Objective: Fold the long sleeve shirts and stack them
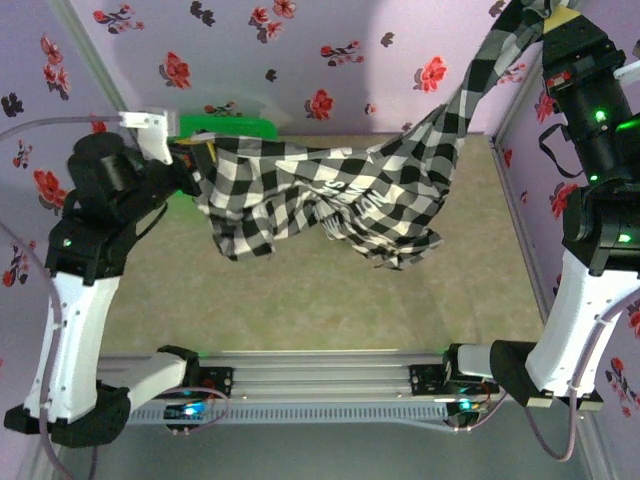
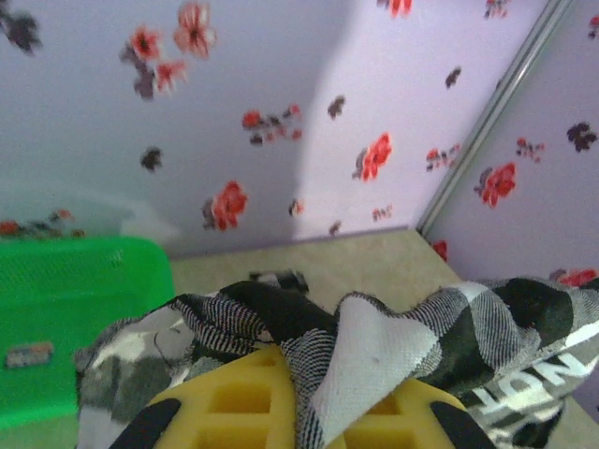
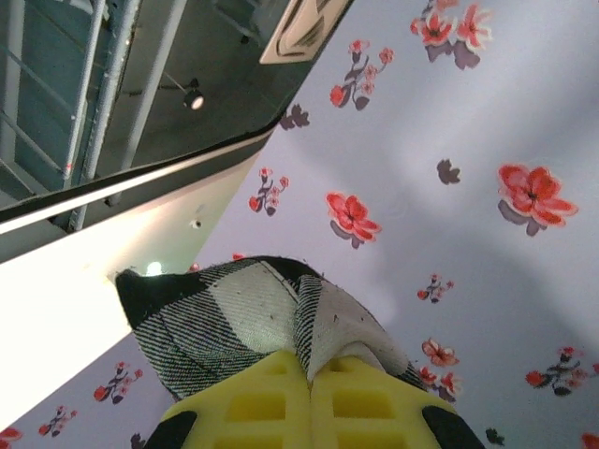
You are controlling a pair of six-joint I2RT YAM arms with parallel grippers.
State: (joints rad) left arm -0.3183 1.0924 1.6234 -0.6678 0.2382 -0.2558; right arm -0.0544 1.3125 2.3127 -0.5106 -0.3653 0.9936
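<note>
clearly, the left end effector [image 2: 301, 398] is clenched on one edge of the checked shirt [image 1: 330, 190] beside the green basket [image 1: 228, 127], and the right end effector [image 3: 309, 383] is clenched on another edge, raised higher. the checked shirt hangs stretched between them over the counter [image 1: 300, 290]

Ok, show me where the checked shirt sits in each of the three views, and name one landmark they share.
Top external: checked shirt hangs across the middle, rising to the top right.
Left wrist: checked shirt along the bottom, centre to right edge.
Right wrist: checked shirt bunched at bottom centre-left.
Shared landmark: purple flowered wall behind it.
</note>
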